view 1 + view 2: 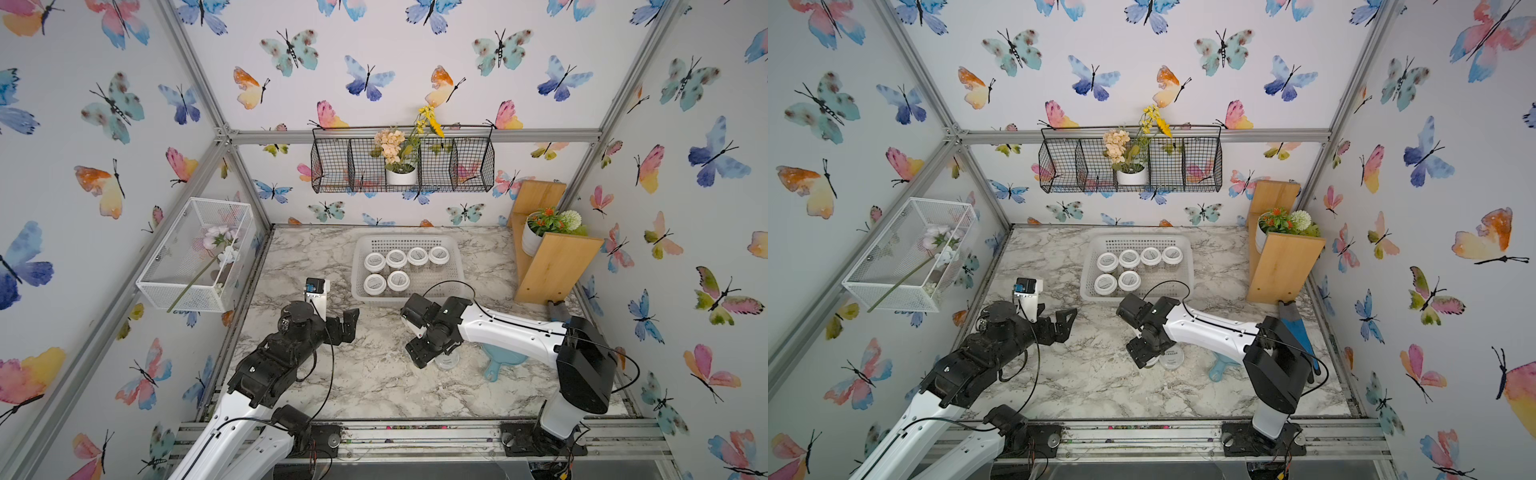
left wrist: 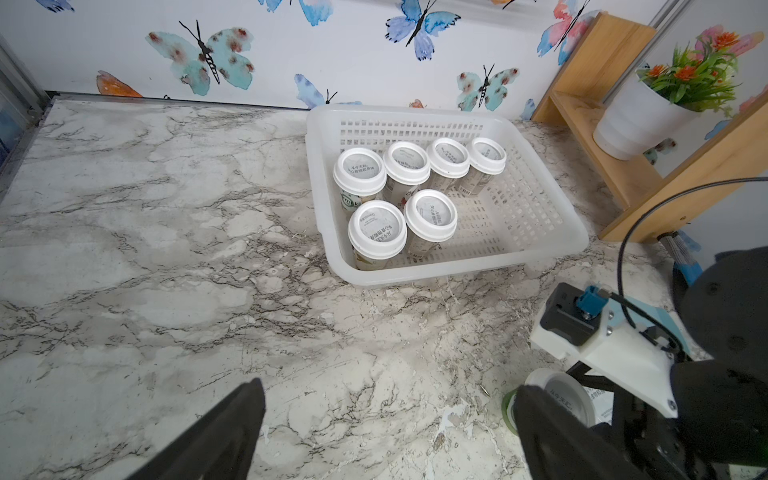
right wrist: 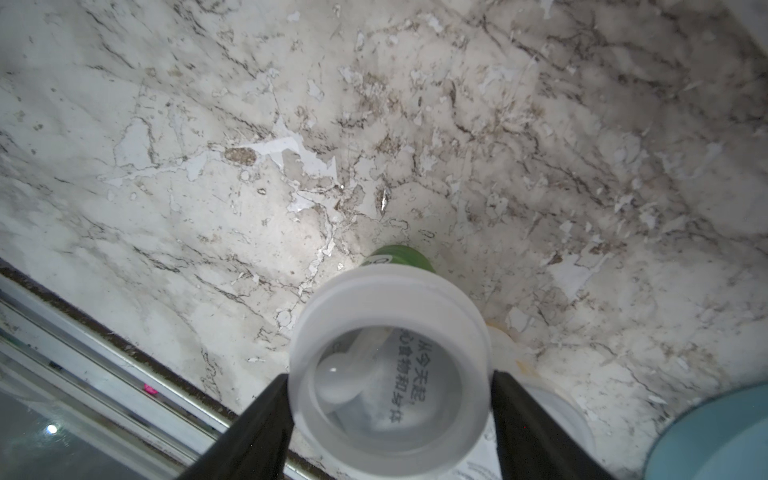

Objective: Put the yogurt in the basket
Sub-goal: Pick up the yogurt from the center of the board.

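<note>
The white perforated basket (image 1: 409,240) (image 1: 1138,238) (image 2: 457,274) sits at the back middle of the marble table. Several yogurt jars (image 1: 398,281) (image 1: 1128,281) (image 2: 377,229) stand upright in its left part. Near the table's front, my right gripper (image 3: 390,376) (image 1: 424,355) (image 1: 1142,355) points down, both fingers pressed on the white lid rim of a yogurt jar (image 3: 388,332). A second jar (image 1: 1171,359) (image 1: 448,362) (image 3: 557,411) stands right beside it. My left gripper (image 2: 388,386) (image 1: 349,326) (image 1: 1065,326) hovers open over bare marble, left of the basket's front.
A pale blue paddle-shaped dish (image 1: 500,361) lies just right of the two loose jars. A wooden shelf (image 1: 548,266) with a potted plant stands at the back right. A white wire-mesh box (image 1: 195,253) hangs on the left wall, a black wire basket (image 1: 403,166) on the back wall.
</note>
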`<state>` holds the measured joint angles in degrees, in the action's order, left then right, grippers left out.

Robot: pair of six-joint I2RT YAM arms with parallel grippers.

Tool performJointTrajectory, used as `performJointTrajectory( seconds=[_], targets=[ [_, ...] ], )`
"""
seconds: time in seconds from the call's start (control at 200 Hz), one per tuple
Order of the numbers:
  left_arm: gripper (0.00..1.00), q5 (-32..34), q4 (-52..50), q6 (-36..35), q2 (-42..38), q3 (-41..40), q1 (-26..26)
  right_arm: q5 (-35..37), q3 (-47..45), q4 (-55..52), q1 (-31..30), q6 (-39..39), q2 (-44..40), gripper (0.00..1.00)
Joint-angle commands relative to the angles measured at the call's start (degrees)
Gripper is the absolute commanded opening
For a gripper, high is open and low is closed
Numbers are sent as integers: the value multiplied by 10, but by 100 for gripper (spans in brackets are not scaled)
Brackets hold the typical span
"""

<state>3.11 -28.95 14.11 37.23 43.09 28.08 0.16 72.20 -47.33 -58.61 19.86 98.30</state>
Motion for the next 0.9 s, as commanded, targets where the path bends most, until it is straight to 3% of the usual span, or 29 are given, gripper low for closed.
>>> performJointTrajectory(
  seconds=[0.0, 0.235, 0.896],
  targets=[
    [100, -6, 9, -5, -6, -5, -4, 9, 14, -11, -4, -3, 11, 69],
    [100, -7, 9, -5, -6, -5, -3, 2, 27, -7, -4, -7, 13, 61],
    [99, -7, 9, -5, -8, -6, -3, -5, 152, -24, -4, -39, 5, 61]
  ],
)
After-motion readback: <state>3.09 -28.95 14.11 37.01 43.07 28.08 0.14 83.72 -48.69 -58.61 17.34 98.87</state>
